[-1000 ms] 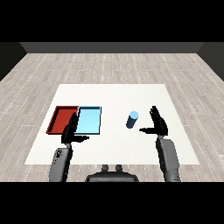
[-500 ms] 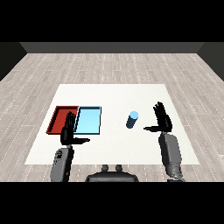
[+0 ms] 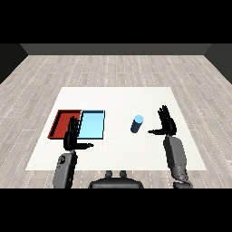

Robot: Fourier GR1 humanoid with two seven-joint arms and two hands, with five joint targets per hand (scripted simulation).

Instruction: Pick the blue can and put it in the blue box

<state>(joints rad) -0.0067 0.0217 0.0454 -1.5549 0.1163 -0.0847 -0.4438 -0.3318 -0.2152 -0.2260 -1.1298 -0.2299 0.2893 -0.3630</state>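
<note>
Grey plank flooring surrounds the white table (image 3: 118, 97). Nothing is done yet — the blue can (image 3: 137, 124) stands right of the table's middle, ungrasped, just beside the right hand (image 3: 166, 124), fingers straight. The left hand (image 3: 72, 137), likewise spread, overlaps the red tray (image 3: 61, 123) beside the blue tray (image 3: 92, 125) near the left edge.

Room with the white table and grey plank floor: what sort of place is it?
Probably a bare test room for practising sorting, not a home. A white table stands alone on a plank floor, holding only a red tray, a blue tray and a blue can.
</note>
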